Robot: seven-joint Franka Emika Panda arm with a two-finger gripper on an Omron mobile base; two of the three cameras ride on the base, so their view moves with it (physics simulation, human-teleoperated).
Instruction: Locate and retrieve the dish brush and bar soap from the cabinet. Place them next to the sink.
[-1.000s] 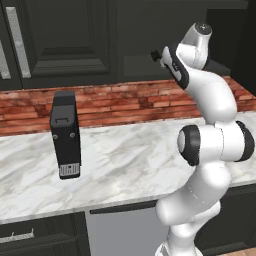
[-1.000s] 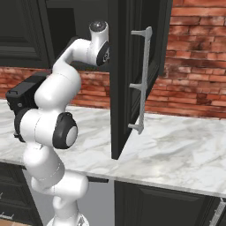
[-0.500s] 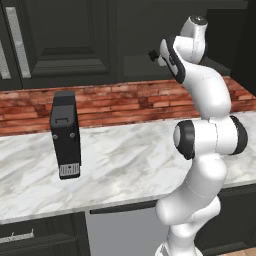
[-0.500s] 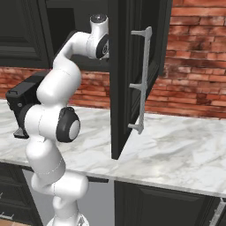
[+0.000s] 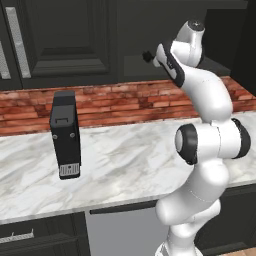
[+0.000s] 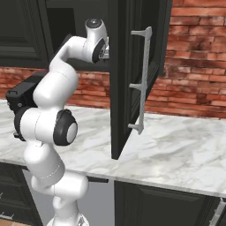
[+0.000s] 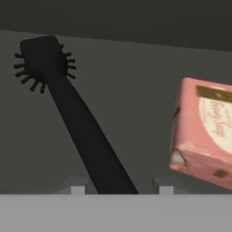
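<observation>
- In the hand view I saw the dish brush lying on the dark cabinet shelf, its thin black handle running down between the two grey fingertips of the claw.
- The brush's round, spiky head pointed to the upper left of that view, towards the back of the shelf.
- The fingertips stood a little way off each side of the handle, not touching it, so I read the claw as apart with nothing clamped.
- The bar soap lay on the same shelf to the right of the brush, well apart from it and outside the right fingertip; it looked pink with a paler printed face, tilted.
- I counted one brush, one soap, and one black box-shaped appliance standing upright on the marble bench, near its back edge by the brick wall.
- I counted one open cabinet door, dark with a long silver bar handle, swung out over the bench.
- The arm rose from the base, bent at the elbow, and reached up and forward with the wrist level, the hand inside the cabinet opening above the bench.
</observation>
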